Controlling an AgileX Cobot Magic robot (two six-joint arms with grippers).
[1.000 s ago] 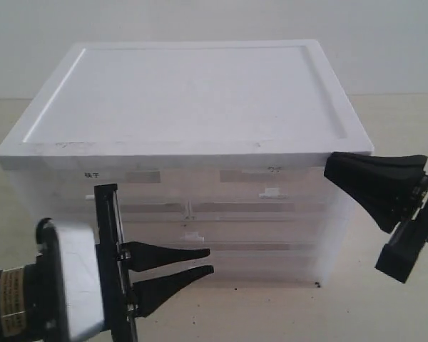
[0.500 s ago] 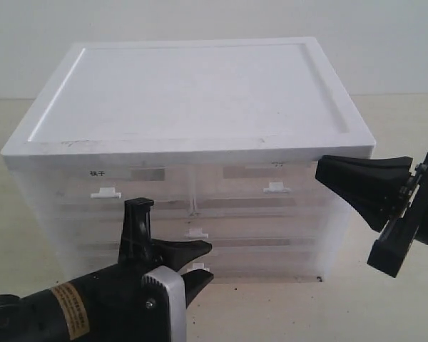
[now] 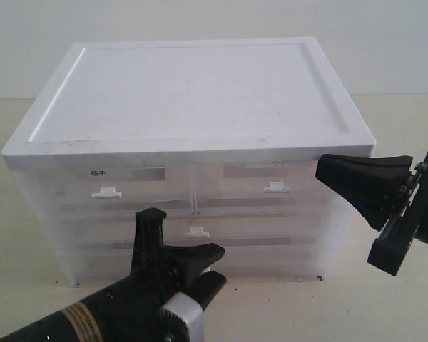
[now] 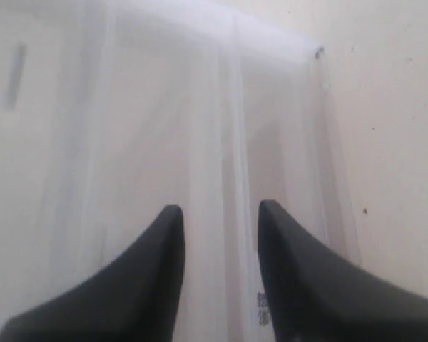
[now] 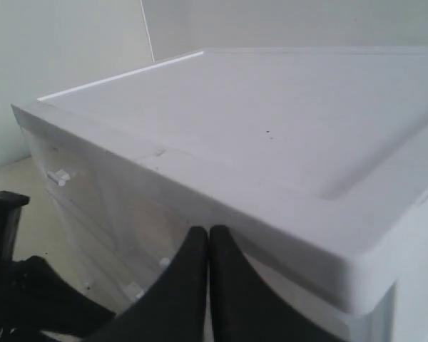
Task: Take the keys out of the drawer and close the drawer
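The keys are not visible in any view. The drawer (image 3: 264,229), a full-width translucent front with a white tab handle (image 3: 196,231), sits flush in the middle of the white cabinet (image 3: 192,100), as do the other drawers. My left gripper (image 3: 220,266) is open and empty, low in front of the cabinet's bottom drawer, covering that drawer's handle. In the left wrist view the left gripper (image 4: 221,208) points at the blurred translucent fronts. My right gripper (image 3: 319,168) is shut and empty, its tip at the cabinet's front right corner just under the lid; its tips (image 5: 208,232) are pressed together.
Two half-width labelled drawers (image 3: 105,192) (image 3: 273,187) fill the top row. The cabinet stands on a beige table (image 3: 385,306). A dark speck (image 3: 319,279) lies at the cabinet's front right foot. The left arm's body (image 3: 93,313) occupies the lower left foreground.
The left wrist has rolled over and its gripper has shifted right and lower, now covering the bottom handle. The right gripper edged slightly left, then held still.
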